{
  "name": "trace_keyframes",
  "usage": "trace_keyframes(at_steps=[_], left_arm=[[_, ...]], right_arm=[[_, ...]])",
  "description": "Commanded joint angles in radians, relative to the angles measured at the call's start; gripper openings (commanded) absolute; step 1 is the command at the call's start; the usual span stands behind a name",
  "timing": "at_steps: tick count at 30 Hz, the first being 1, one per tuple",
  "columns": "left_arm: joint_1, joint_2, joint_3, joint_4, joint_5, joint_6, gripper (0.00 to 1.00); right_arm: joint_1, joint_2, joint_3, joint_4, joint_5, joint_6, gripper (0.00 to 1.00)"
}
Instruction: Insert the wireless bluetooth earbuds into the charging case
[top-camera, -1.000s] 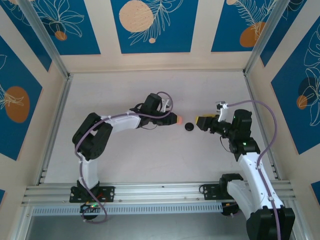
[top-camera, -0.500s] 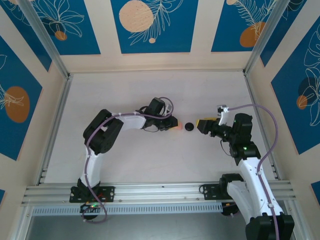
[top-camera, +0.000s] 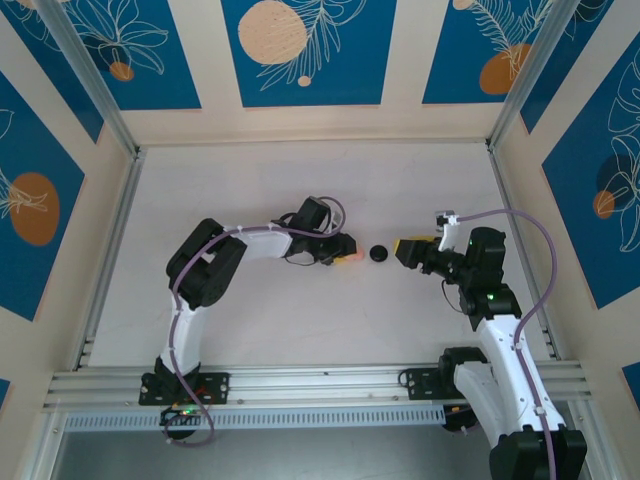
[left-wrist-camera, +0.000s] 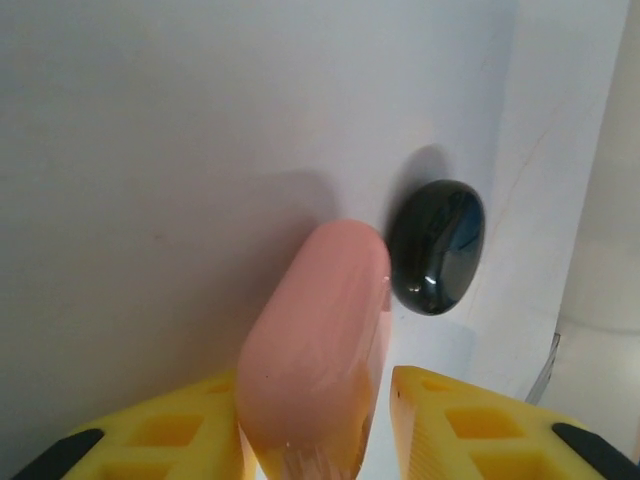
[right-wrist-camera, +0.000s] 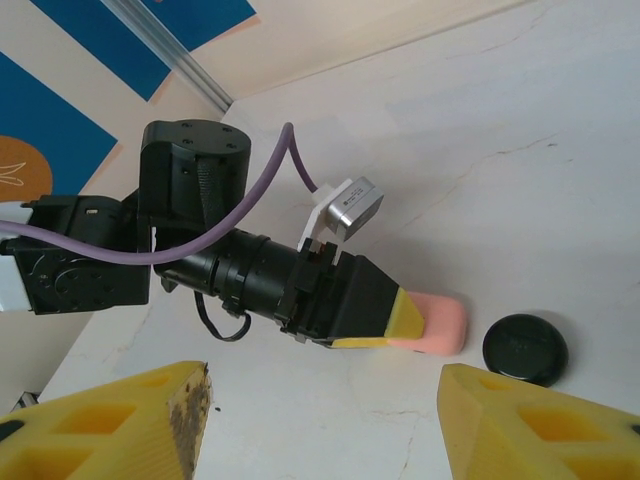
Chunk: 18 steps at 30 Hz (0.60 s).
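Note:
A pink charging case (left-wrist-camera: 320, 340) lies on the white table beside a glossy black oval case (left-wrist-camera: 437, 247). My left gripper (left-wrist-camera: 315, 388) straddles the pink case: one yellow finger touches it, and a gap shows at the other, so the jaws stand open. From above, the pink case (top-camera: 352, 258) sits at the left gripper's (top-camera: 343, 252) tip, just left of the black case (top-camera: 378, 254). My right gripper (top-camera: 405, 248) hovers open to the right of both, with nothing between its fingers (right-wrist-camera: 170, 420). It looks onto the pink case (right-wrist-camera: 440, 325) and the black case (right-wrist-camera: 525, 348). The earbuds are out of view.
Cream walls with blue panels and aluminium rails (top-camera: 110, 260) enclose the white table (top-camera: 300, 330). A purple cable (right-wrist-camera: 180, 240) loops over the left arm's wrist. Bare table lies in front of and behind the two cases.
The left arm swung and lowered the pink case to the table beside the black case, then its jaws loosened off it. The right arm shifted slightly and stayed open.

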Motion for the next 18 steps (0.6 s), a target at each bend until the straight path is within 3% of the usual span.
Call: trace_keyframes(at_steps=[1,12,18], left_arm=[[0.004,-0.020,0.031,-0.087,-0.023,0.043,0.39],[0.073,-0.111,0.029,-0.255,-0.085,0.181,0.49],[0.129,-0.246,0.045,-0.399,-0.197,0.341,0.55]], right_arm=[[-0.006,-0.005,-0.010,-0.007,-0.011,-0.007,0.63],[-0.006,0.016,-0.011,0.041,-0.015,0.024,0.65],[-0.005,0.061,-0.004,0.085,0.006,0.016,0.68]])
